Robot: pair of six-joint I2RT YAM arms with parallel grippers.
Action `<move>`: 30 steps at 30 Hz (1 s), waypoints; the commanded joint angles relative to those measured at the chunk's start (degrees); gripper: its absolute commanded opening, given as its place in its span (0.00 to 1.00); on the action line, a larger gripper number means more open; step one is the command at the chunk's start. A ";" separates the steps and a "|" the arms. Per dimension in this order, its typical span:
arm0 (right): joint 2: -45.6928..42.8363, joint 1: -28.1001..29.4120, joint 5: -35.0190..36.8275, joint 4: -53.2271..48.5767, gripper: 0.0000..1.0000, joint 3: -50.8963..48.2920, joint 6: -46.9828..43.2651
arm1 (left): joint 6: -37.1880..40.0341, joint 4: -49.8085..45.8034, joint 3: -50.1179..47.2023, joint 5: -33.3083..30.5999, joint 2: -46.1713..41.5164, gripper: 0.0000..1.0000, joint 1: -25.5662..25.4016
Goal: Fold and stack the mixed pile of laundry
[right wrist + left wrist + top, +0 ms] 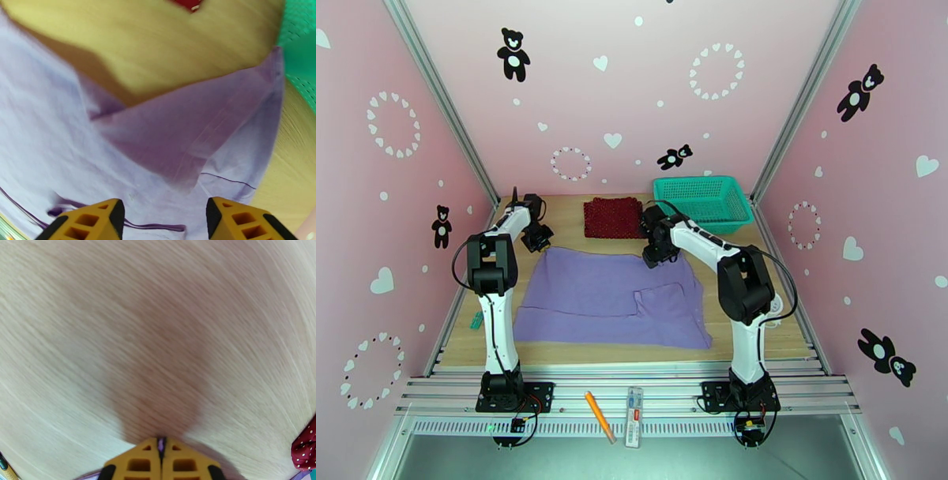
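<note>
Across the desk (592,354) the lavender T-shirt (608,296) lies flat; the left tool (160,442) pinches its far-left corner (a purple sliver shows in the grip), the right tool (165,215) hangs spread over the far-right corner; the dark red cloth (612,217) sits just beyond.

At one o'clock on the wooden table (782,331): teal mesh basket (703,211), upright, mouth up, close to the back wall. At eight o'clock, by the table's left edge: small teal item (476,320), too small to make out. At six o'clock, on the aluminium rails (632,387): orange pen (599,416), lying slanted, just beside a clear flat stick (633,417). All around: pink walls (632,79) with black teddy stickers (513,54) and white hearts.
</note>
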 commanded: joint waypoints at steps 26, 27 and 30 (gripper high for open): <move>8.98 -0.32 3.88 -1.79 0.19 7.02 -17.35 | 0.57 -0.02 -3.24 -0.07 -0.80 0.00 0.15; 9.18 -0.31 4.31 -2.20 0.11 7.63 -17.29 | 0.56 0.14 -3.63 -0.13 -1.08 0.00 0.15; 8.59 -0.32 4.83 -3.18 0.00 8.60 -16.80 | 0.48 0.70 -5.14 -0.13 -2.66 0.00 0.12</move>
